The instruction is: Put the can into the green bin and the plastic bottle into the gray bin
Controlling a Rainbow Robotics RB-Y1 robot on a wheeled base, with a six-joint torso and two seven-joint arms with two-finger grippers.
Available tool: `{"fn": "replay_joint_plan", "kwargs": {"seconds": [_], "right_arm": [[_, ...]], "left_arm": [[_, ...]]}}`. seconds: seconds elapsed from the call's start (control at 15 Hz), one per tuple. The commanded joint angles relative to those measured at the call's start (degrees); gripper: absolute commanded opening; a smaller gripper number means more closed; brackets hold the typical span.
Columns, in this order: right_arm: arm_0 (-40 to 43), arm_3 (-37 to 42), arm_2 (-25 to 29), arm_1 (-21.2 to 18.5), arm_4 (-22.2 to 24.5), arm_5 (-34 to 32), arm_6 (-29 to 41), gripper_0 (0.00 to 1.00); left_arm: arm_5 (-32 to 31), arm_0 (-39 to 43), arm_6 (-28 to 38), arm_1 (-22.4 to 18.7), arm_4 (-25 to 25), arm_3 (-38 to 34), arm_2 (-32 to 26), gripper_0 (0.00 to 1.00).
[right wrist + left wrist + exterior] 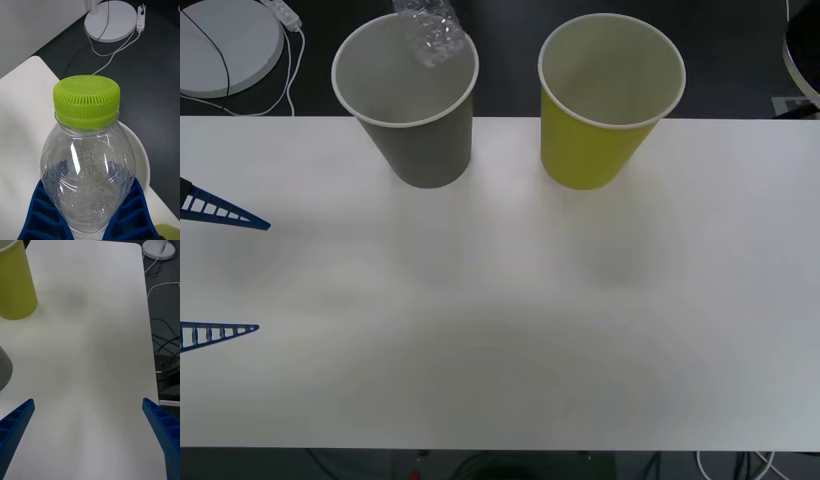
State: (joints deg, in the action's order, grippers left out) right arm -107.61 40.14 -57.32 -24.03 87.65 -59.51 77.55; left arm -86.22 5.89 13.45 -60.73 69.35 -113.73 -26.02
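The plastic bottle, clear with a lime-green cap, is clamped between the blue fingers of my right gripper. From the front, the bottle hangs over the far rim of the gray bin. The green bin stands upright to the right of the gray one. Over the table's left edge my left gripper is open and holds nothing. Its wrist view shows the green bin and a sliver of the gray bin beyond the left gripper. The can is out of view.
Both bins stand at the far edge of the white table. On the dark floor behind lie a white round base, a power strip and cables.
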Motion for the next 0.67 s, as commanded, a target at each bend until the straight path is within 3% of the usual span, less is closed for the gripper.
{"fn": "replay_joint_plan", "kwargs": {"seconds": [0.07,0.67], "right_arm": [[-1.5,-1.5,-2.0,1.8,0.1,0.4,0.0,0.0],[-2.5,-4.2,-3.7,4.5,-0.1,1.8,0.0,0.0]], "left_arm": [[0.0,0.0,0.0,0.0,0.0,0.0,0.0,1.0],[0.0,0.0,0.0,0.0,0.0,0.0,0.0,1.0]]}}
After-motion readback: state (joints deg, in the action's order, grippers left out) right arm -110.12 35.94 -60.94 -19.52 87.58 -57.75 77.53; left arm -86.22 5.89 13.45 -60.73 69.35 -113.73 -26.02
